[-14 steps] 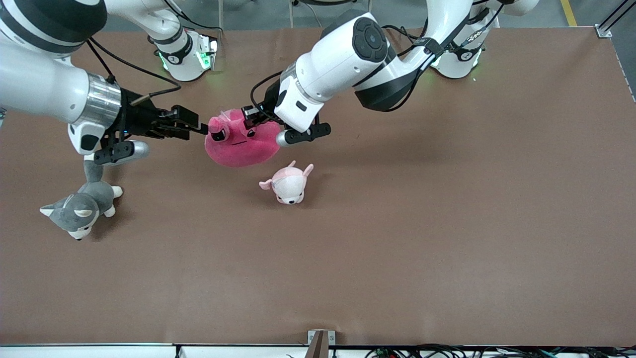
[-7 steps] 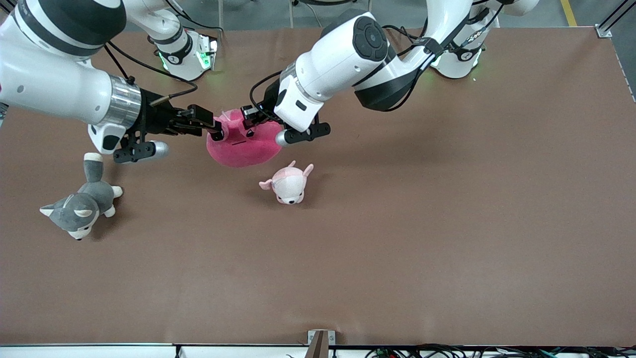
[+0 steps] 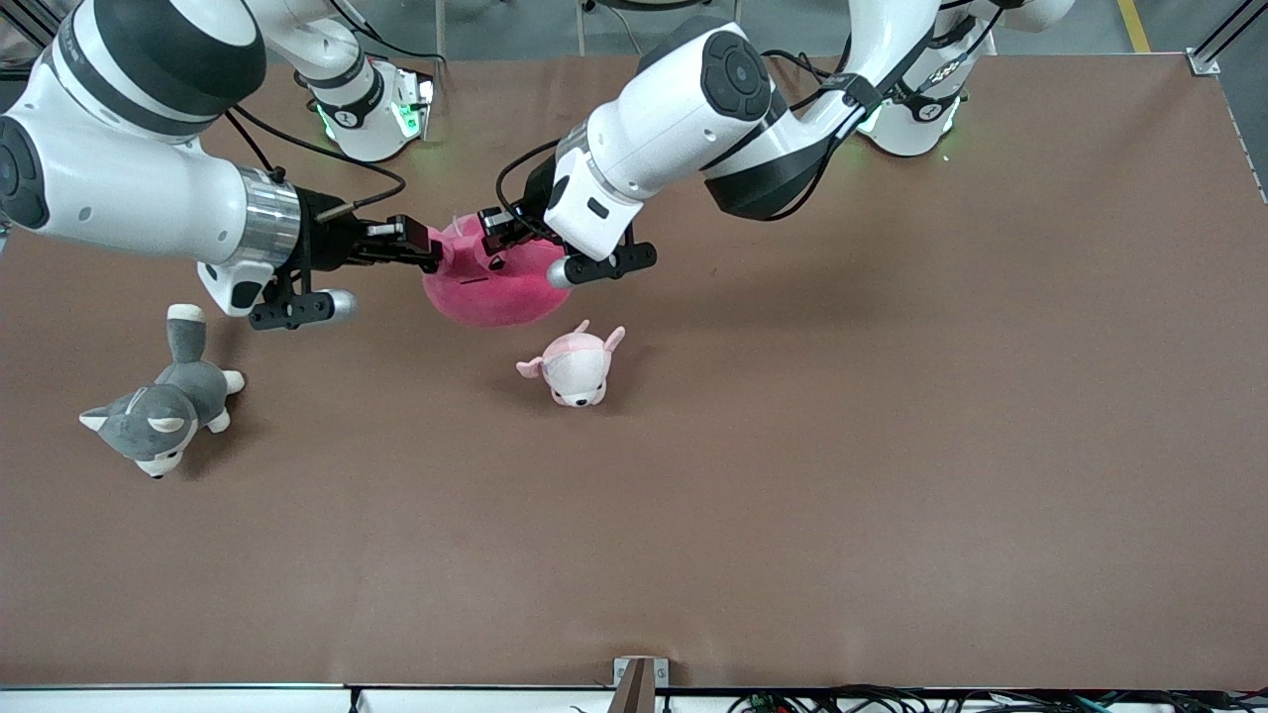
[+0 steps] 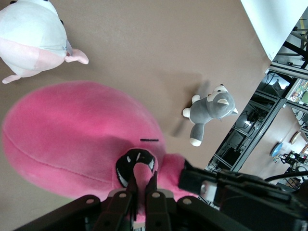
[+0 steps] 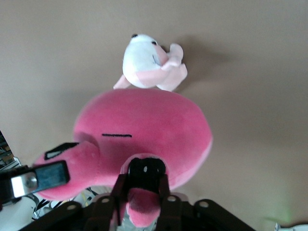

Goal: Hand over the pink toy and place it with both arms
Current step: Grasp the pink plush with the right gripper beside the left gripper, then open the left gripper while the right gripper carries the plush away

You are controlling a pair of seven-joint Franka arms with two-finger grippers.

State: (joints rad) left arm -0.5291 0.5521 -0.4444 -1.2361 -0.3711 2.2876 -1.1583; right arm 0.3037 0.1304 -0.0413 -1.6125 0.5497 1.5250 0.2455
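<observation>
The pink toy hangs above the table near the robots' bases, held by my left gripper alone. My left gripper is shut on a pink fold beside the toy's black eye, as the left wrist view shows over the toy's body. My right gripper is at the toy's end toward the right arm. In the right wrist view its jaws stand open on either side of a pink flap and black eye of the toy. The two grippers are close together.
A small pale pink-and-white plush lies on the table just nearer the front camera than the toy. A grey-and-white husky plush lies toward the right arm's end. The brown table runs on toward the left arm's end.
My right gripper has moved in toward the pink toy, from beside it to around its end. The left gripper has kept its hold; the toy shifted slightly.
</observation>
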